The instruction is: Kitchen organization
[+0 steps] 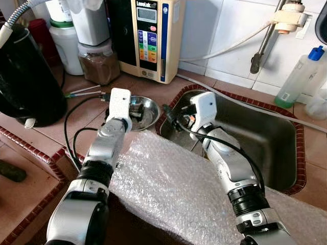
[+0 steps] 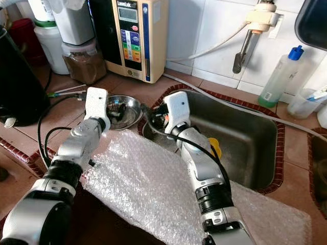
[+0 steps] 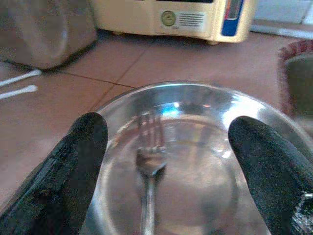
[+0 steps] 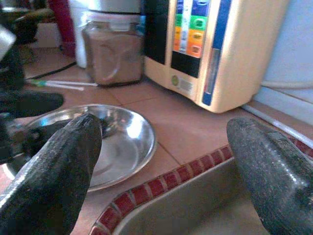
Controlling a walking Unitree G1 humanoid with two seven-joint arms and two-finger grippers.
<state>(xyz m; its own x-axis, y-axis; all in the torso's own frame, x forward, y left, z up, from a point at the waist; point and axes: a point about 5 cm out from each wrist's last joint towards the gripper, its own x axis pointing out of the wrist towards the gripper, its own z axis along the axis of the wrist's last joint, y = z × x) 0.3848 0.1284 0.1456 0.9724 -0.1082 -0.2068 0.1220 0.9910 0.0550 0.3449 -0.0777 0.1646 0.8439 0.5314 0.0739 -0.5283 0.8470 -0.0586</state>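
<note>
Now the left gripper (image 3: 164, 161), jaws apart over the fork (image 3: 149, 181), could push the shiny bowl (image 1: 148, 109) off the table edge into the sink (image 1: 276, 148).

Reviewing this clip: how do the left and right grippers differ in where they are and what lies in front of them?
The left gripper hangs over the steel bowl, a fork lying between its fingers; the right gripper has nothing between its fingers. The left is above the tiled counter; the right sits at the sink rim beside the bowl. Both are open, but only the left points toward the bowl; the right points past it.
</note>
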